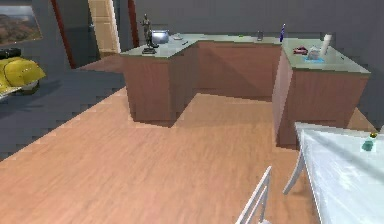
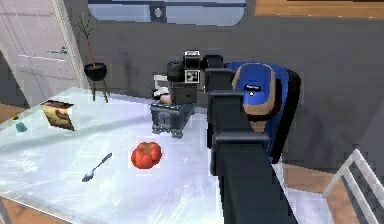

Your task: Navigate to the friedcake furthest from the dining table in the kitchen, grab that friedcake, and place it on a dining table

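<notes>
We cannot settle much at the gripper, just left of centre in the arm side view. Its far end lies against a dark grey boxy thing standing on the tabletop, so we cannot tell whether it holds anything. Right at the fingers sits a small pale blob with a reddish tinge. It is too small for us to call it the friedcake, and we cannot say whether it touches the gripper or the box. The arm hides the tabletop's right part and some of a blue armchair behind it. A white chair is cut off at the lower right corner.

The tabletop is pale and glossy. On it we see a red tomato below the box, a spoon-like utensil left of the tomato, a book-like thing farther left, and a tiny green thing near the left edge. Behind stand a grey wall, a white door at upper left and a potted plant. In the forward view a brown U-shaped counter, with small things we cannot name on top, crosses the upper frame above a wooden floor.

The arm rises as a dark bar from the bottom edge, right of centre, and ends at two white squares, with the gripper just left of them.
</notes>
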